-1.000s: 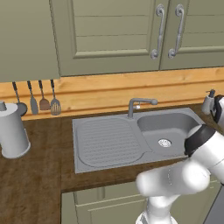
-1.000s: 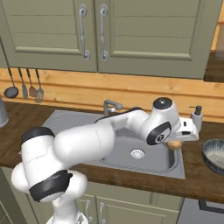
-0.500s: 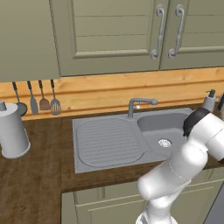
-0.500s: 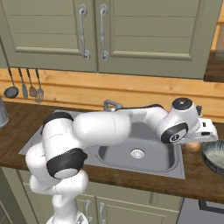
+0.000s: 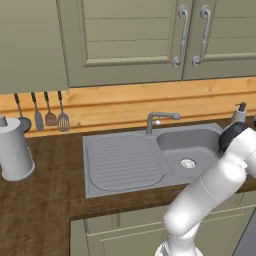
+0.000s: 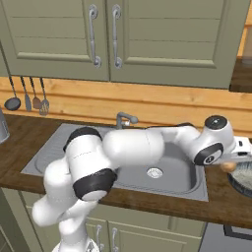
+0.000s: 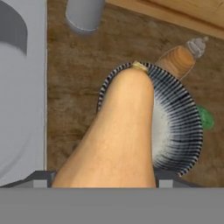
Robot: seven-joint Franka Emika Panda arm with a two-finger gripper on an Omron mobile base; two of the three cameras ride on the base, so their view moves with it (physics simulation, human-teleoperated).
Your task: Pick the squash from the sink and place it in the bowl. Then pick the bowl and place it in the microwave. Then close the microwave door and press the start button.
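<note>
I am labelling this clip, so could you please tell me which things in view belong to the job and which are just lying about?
Belong to the job:
squash, held in the claw
bowl, below the squash
sink

Just lying about:
hanging utensils
grey canister
soap dispenser
brown bottle

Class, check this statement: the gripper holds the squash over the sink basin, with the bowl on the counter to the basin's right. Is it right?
Not quite. The gripper holds the squash over the bowl, not over the sink basin. The hand view shows the striped bowl directly beneath the squash; the right base view shows the hand past the basin's right edge. The rest stands.
</note>
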